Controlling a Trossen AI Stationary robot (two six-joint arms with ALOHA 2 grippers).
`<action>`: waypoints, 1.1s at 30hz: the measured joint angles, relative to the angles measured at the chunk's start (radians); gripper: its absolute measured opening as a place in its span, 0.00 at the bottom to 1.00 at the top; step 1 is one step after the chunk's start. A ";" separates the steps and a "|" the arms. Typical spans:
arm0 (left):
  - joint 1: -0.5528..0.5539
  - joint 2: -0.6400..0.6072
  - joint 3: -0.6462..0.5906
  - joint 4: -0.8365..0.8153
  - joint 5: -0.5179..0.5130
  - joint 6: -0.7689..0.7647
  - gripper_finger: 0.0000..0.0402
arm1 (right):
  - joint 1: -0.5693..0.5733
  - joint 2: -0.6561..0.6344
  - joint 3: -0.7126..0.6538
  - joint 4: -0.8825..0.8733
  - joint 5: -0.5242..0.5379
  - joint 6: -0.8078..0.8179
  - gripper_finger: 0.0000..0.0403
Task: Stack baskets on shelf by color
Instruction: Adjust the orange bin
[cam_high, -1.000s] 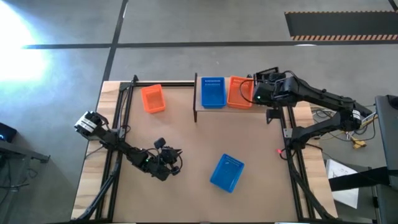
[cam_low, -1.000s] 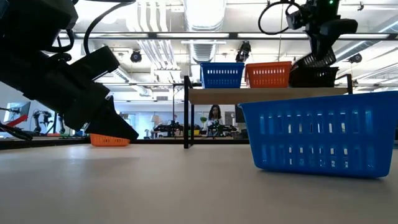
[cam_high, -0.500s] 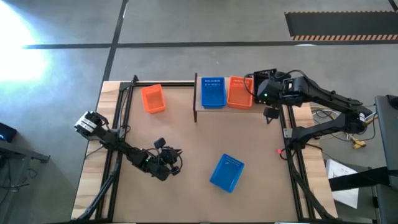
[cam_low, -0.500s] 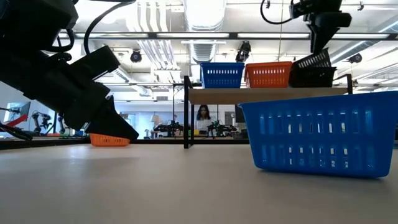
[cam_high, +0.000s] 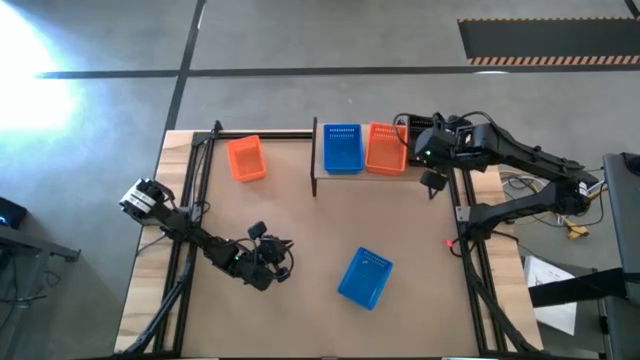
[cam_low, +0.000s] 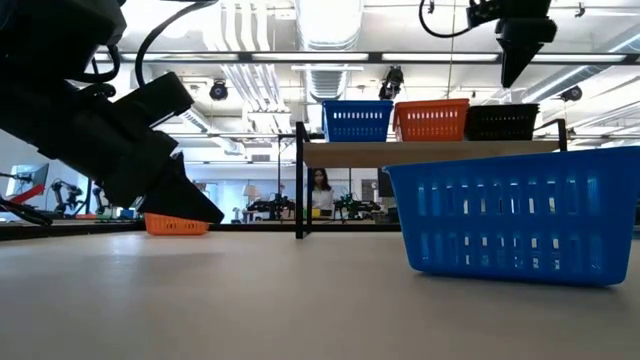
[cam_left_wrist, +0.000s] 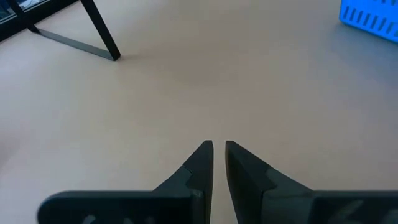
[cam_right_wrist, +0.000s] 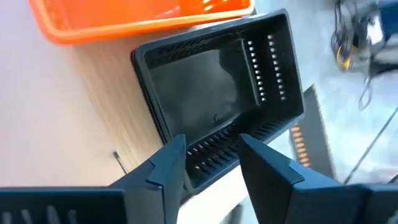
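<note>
The shelf (cam_low: 400, 152) stands at the table's far right. On it, side by side, sit a blue basket (cam_low: 357, 120), an orange basket (cam_low: 432, 119) and a black basket (cam_low: 502, 122), each level on its bottom. My right gripper (cam_right_wrist: 211, 149) is open and empty, just above the black basket (cam_right_wrist: 217, 93), clear of its rim in the low view (cam_low: 520, 60). My left gripper (cam_left_wrist: 219, 152) is shut and empty, low over the table's near left (cam_high: 270, 255). A second blue basket (cam_high: 365, 277) and a second orange basket (cam_high: 245, 158) rest on the table.
The loose blue basket (cam_low: 510, 220) stands on the near middle of the table, close to the low camera. The loose orange basket (cam_low: 177, 225) lies at the far left. Black frame rails (cam_high: 190, 200) run along both table sides. A shelf leg (cam_left_wrist: 99, 31) shows ahead of my left gripper.
My right gripper is still open and is now clear of the black basket. The basket, which was tilted with one end raised, now sits level on the shelf's right end beside the orange basket.
</note>
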 joint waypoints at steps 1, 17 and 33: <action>0.000 0.000 0.000 0.002 0.000 0.001 0.07 | 0.000 0.000 0.000 0.003 -0.002 0.034 0.36; 0.000 0.000 0.000 0.020 0.000 0.002 0.07 | 0.154 0.024 -0.129 0.576 -0.525 -0.019 0.25; 0.000 0.000 0.000 0.021 0.000 0.002 0.07 | 0.169 0.060 -0.146 0.427 -0.170 -0.015 0.10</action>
